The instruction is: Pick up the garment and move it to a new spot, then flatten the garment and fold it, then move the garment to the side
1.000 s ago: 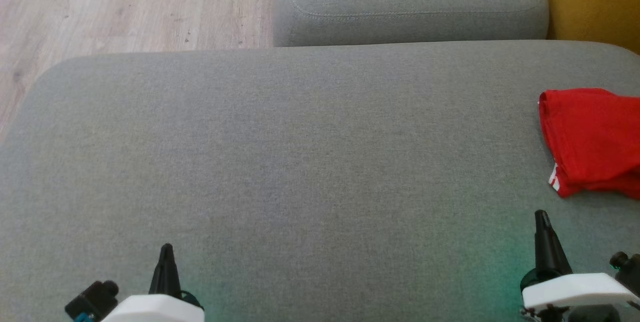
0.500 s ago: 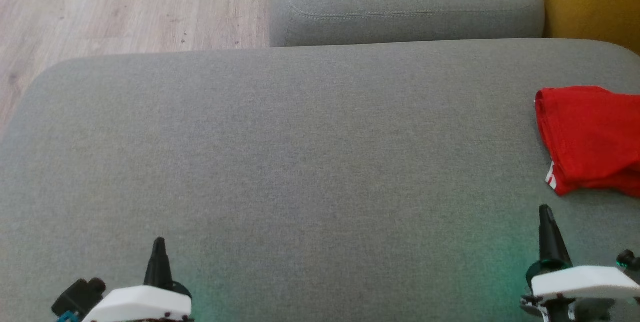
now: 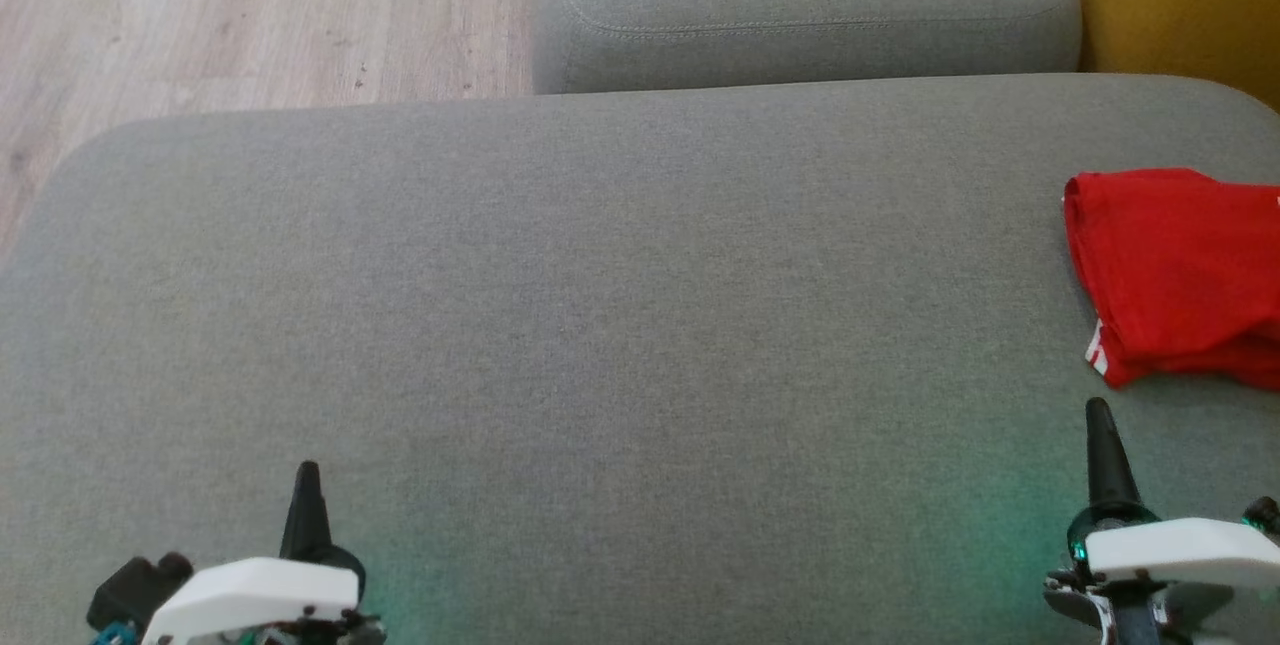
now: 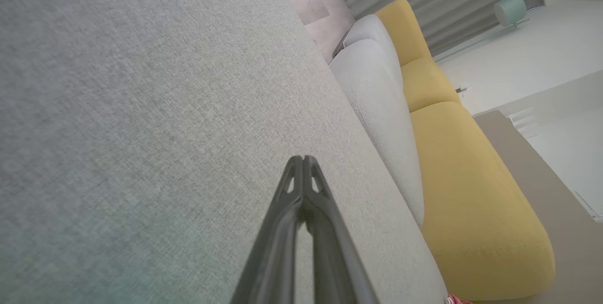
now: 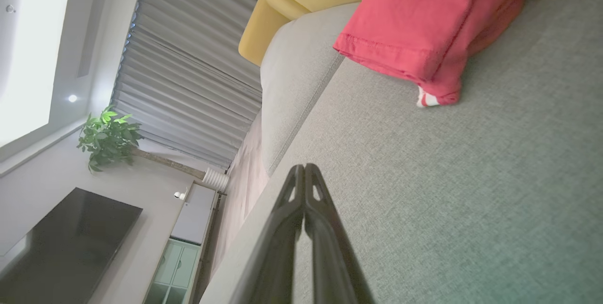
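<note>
red garment [image 3: 1175, 275] lies at right edge on the grey sofa cushion [image 3: 620, 305]; left gripper [image 3: 306, 473] and right gripper [image 3: 1098, 413], below, both pressed together

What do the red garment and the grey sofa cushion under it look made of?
The red garment: soft matte fabric, probably cotton-like jersey; it drapes in limp folds, with a stitched hem and a white-striped corner. Exact fibre unclear.
The grey sofa cushion: padded upholstery in a matte, heathered woven cloth; fine speckled weave shows in the wrist views, and rounded edges suggest foam fill.
</note>
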Available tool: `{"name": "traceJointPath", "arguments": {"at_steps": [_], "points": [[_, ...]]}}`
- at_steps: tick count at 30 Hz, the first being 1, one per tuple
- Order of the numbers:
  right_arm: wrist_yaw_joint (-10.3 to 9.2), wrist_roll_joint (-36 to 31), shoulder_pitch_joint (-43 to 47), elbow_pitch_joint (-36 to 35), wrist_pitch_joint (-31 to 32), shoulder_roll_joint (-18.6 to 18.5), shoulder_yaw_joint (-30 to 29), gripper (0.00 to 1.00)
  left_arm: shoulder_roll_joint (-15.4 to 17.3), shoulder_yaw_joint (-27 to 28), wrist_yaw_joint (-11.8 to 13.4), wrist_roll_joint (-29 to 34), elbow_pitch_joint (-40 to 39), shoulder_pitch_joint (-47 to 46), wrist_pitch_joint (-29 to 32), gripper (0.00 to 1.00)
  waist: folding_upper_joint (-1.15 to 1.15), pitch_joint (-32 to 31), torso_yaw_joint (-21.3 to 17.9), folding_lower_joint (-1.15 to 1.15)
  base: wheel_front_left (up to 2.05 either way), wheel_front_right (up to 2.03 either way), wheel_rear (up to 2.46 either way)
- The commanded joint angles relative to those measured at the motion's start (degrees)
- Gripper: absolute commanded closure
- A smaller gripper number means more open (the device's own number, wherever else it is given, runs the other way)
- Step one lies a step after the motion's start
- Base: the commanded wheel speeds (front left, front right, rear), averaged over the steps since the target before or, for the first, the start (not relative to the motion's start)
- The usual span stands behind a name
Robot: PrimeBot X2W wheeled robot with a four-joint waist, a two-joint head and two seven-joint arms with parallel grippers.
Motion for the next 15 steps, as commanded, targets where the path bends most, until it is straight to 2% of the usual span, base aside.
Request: {"name": "traceJointPath", "arguments": {"at_steps": [1, 15], "points": [[0.26, 1.95, -3.43, -1.41, 0.54, -1.31, 0.35, 1.00, 0.10, 2.51, -0.75, -1.37, -1.35, -3.10, 0.43, 1.00, 0.00, 0.00, -0.06, 0.00, 0.00, 0.00, 0.00], [0.30, 11.57, -5.43, -0.44, 2.09, -1.37, -0.20, 1.00, -1.04, 6.21, -2.98, -8.57, -1.16, -4.40, 2.70, 1.00, 0.00, 0.03, -0.61, 0.00, 0.00, 0.00, 0.00]]}}
